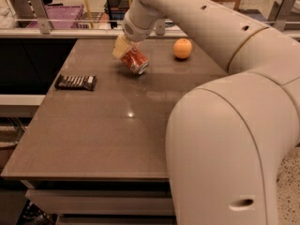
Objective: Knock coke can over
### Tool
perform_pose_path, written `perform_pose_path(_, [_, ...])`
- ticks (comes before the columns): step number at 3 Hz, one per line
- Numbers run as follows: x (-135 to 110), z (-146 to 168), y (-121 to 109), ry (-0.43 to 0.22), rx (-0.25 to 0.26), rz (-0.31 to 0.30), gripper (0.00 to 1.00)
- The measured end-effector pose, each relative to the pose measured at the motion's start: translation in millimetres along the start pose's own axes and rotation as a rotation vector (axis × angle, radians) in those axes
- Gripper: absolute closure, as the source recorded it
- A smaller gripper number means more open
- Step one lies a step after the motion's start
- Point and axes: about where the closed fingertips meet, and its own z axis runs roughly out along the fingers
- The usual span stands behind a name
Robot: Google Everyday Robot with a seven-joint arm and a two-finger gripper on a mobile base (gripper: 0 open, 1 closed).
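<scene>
The coke can (135, 61) is orange-red with white markings. It leans steeply on the far middle of the brown table (108, 125), with its silver end pointing down and to the right, close to the tabletop. My gripper (121, 47) is at the can's upper left end and touches it. The white arm reaches in from the right and fills the right side of the view.
A round orange fruit (183, 48) sits to the right of the can near the table's far edge. A dark snack bar wrapper (76, 82) lies flat at the table's left edge. A glass rail and purple bin (56, 14) stand behind the table.
</scene>
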Motion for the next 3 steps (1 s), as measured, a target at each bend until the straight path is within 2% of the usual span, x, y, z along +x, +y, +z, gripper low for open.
perform_pose_path(1, [-6.2,15.8,-0.2,-0.012,-0.022,-0.010,1.00])
perform_pose_path(3, [-2.7,34.4,-6.9,-0.188,-0.018,0.004,1.00])
